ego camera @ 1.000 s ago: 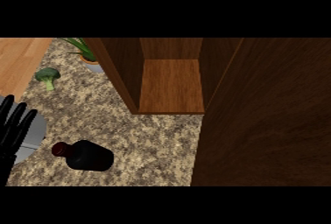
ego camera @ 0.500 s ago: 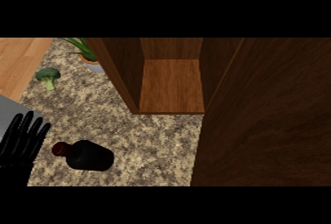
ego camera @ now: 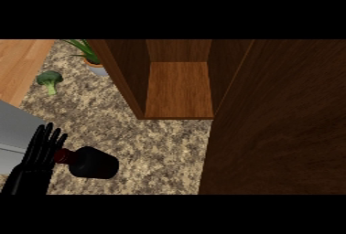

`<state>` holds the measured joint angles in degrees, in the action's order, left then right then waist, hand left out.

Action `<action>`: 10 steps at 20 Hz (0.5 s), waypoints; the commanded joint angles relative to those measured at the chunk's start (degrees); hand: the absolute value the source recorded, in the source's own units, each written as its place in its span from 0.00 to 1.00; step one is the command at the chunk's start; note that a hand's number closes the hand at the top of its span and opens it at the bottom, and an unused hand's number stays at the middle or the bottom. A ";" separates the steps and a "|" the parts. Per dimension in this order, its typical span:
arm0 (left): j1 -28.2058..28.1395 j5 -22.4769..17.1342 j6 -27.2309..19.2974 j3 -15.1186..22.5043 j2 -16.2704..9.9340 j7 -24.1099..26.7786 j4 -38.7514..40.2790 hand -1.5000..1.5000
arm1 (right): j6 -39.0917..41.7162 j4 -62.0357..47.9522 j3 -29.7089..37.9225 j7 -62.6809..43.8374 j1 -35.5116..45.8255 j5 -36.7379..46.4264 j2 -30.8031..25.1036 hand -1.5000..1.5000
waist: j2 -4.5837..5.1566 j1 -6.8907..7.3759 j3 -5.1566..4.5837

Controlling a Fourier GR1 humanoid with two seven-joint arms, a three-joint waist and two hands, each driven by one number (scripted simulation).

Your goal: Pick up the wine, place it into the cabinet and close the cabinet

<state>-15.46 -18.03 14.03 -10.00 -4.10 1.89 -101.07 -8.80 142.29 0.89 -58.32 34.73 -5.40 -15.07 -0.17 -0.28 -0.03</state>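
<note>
One hand (ego camera: 42, 148) in my view, fingers straight and spread, right beside the wine (ego camera: 92, 162) standing on the counter (ego camera: 155, 141). Cabinet (ego camera: 179, 89) stands open, I'd guess ready for loading.

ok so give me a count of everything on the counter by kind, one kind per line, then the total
Dark wine bottle with red neck: 1
Green broccoli floret: 1
Potted green plant: 1
Open wooden cabinet: 1
Total: 4
The black left hand is beside the bottle's neck.

Kitchen: granite counter (ego camera: 155, 141), wooden cabinet (ego camera: 179, 91)
</note>
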 commanded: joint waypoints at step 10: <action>4.75 5.67 3.48 -1.34 0.22 13.94 21.10 0.00 | -1.30 5.20 -2.21 -3.72 -0.03 -1.83 0.63 0.00 | 0.06 -0.02 -0.02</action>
<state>-13.49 -14.28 16.88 -10.53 -3.79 10.75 -87.49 -9.12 142.25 -1.21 -58.33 35.11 -5.06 -14.79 -0.16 -0.26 -0.04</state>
